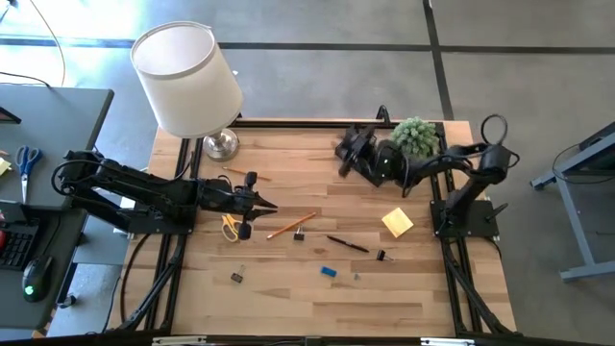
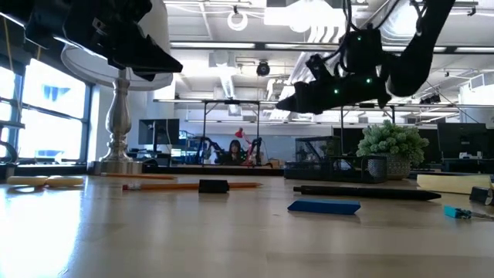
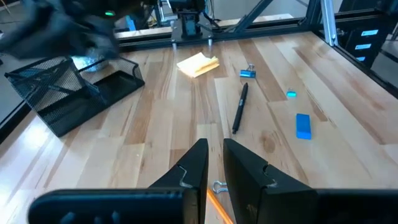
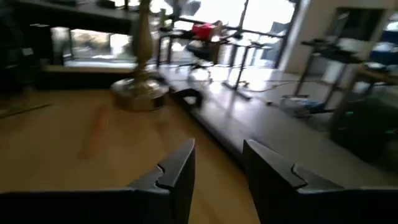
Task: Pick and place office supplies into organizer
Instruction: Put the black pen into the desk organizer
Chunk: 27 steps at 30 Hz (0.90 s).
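My right fingers (image 1: 344,152) open, empty, above organizer (image 3: 74,87); left fingers (image 1: 269,205) nearly closed, empty, over pencil (image 1: 291,226).

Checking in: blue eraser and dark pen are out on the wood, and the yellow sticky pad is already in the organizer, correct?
Not quite. The yellow sticky pad lies on the bare table, apart from the organizer; the left wrist view shows this. The blue eraser and dark pen are out on the wood, as you said.

The right tool (image 4: 217,168) hangs above the table with fingers apart; the left tool (image 3: 214,165) hovers nearly closed.
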Each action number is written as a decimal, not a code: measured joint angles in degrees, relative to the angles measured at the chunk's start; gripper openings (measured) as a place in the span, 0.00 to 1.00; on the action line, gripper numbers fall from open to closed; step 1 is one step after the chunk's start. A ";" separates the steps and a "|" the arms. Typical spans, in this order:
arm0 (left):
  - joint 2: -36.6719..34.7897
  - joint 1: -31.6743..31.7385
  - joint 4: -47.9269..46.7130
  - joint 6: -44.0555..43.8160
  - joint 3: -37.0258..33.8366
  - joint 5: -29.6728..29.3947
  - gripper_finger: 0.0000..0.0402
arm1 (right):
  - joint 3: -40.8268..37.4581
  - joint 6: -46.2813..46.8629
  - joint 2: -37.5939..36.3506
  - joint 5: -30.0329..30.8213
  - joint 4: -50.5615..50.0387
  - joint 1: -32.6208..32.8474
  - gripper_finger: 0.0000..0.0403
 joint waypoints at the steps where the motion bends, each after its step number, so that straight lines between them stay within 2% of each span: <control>1: 0.00 0.00 0.02 0.00 0.00 0.00 0.10 | 0.38 1.03 -0.42 -2.85 -3.06 1.38 0.33; 4: 0.00 0.00 0.37 0.00 0.00 0.00 0.10 | 2.56 5.58 -0.92 -9.47 -13.23 5.42 0.32; 7: 0.00 0.01 0.38 0.01 0.00 0.00 0.10 | 5.89 8.74 -0.92 -10.53 -26.52 9.93 0.32; 11: 0.00 0.00 0.43 0.02 0.00 0.00 0.10 | 11.52 13.39 -0.90 -5.49 -42.72 16.98 0.32; 18: 0.00 0.01 0.43 -0.54 0.00 0.00 0.10 | 19.78 22.47 -0.90 0.26 -62.40 29.30 0.32; 22: 0.00 0.00 0.42 -1.56 0.00 0.00 0.10 | 18.06 29.85 -0.90 5.84 -65.35 35.00 0.32; 27: 0.00 0.00 1.02 -2.40 0.00 0.00 0.10 | 14.43 36.21 -0.88 14.80 -59.23 40.98 0.32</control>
